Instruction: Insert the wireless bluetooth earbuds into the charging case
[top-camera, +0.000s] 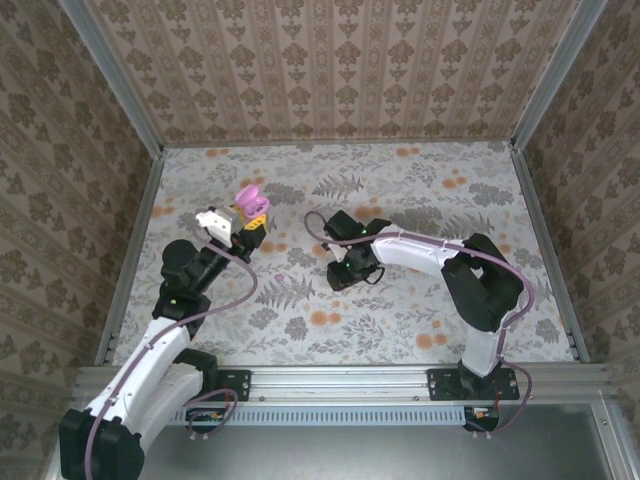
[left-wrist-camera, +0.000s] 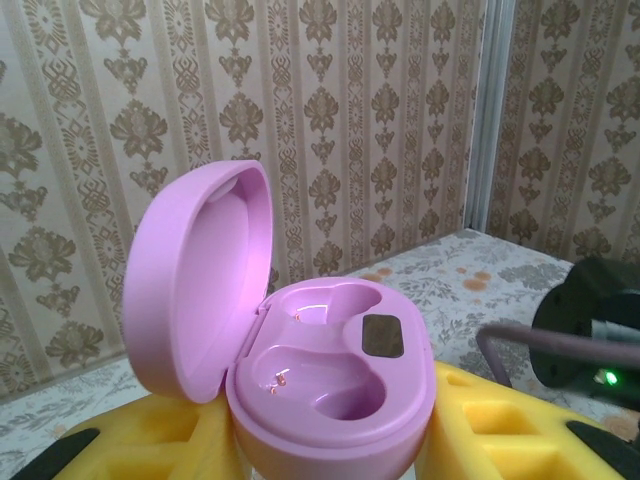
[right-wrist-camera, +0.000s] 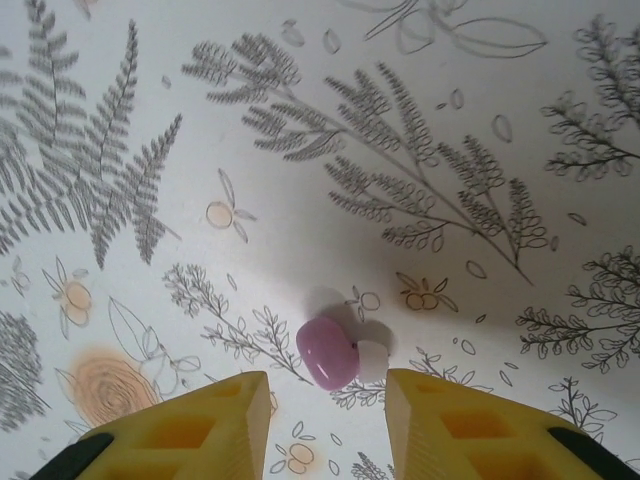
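"Earbud (right-wrist-camera: 328, 352) seating is not getting anywhere yet, is it? Both wells (left-wrist-camera: 325, 385) of the charging case (left-wrist-camera: 335, 445) are sitting empty."

"Yes, nothing is resting in them. The left gripper (top-camera: 247, 222) is clasping the pink charging case between its yellow fingers (left-wrist-camera: 150, 445). It appears to be holding the case up off the table (right-wrist-camera: 450, 120), with the lid (left-wrist-camera: 195, 290) standing wide open and the wells facing upward."

"So the case is being offered, ready to receive. And the earbud itself?"

"A pinkish earbud with a whitish tip is lying loose on the patterned table. The right gripper (right-wrist-camera: 326, 420) is hovering over it. In the right wrist view the earbud is sitting just ahead of the fingertips, in line with the gap between them. Those jaws are standing apart, wider than the earbud, and are gripping nothing."

"Then the pick-up is only being lined up."

"That is looking like the fair reading. Opening and presenting the case is looking done. Grasping the earbud, carrying it across to the left arm and seating it in a well are all remaining. In the overhead view the two grippers are standing well apart, so a carry is waiting too. How many further earbuds are waiting cannot be told."
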